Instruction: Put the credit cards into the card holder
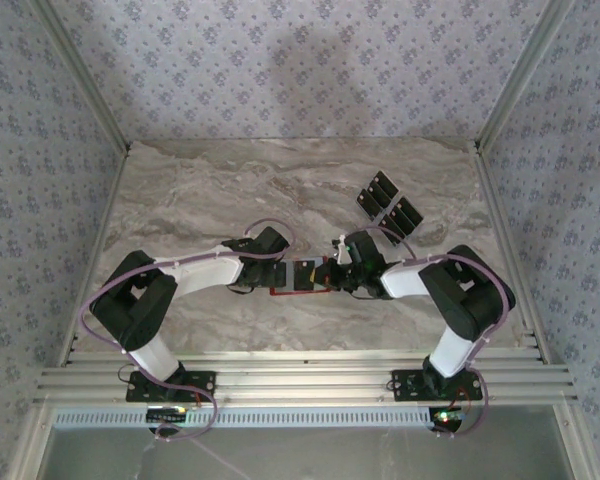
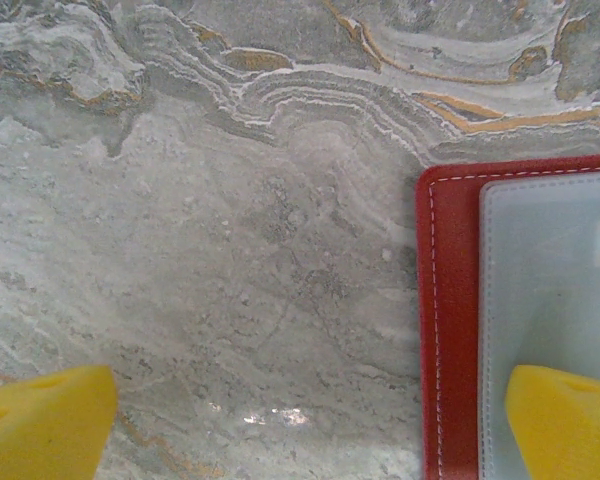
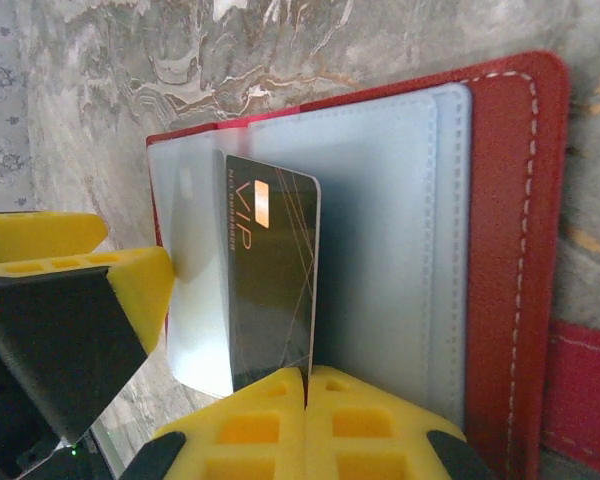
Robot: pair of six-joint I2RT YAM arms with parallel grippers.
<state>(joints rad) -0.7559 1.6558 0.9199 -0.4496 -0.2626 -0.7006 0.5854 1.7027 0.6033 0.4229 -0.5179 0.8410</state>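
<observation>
There is one red card holder [image 3: 500,200]. The credit cards [image 1: 404,213] come to five: four black ones clustered at about one o'clock from the holder, their edges hard to separate from above, and a single card [image 3: 270,280] at the holder's pale pockets. There are two robot arms, a left arm [image 1: 195,268] and a right arm [image 1: 410,278].

Two white-and-black arms [image 1: 205,268], lilac cables [image 1: 83,312] (yellow moulded jaws).
</observation>
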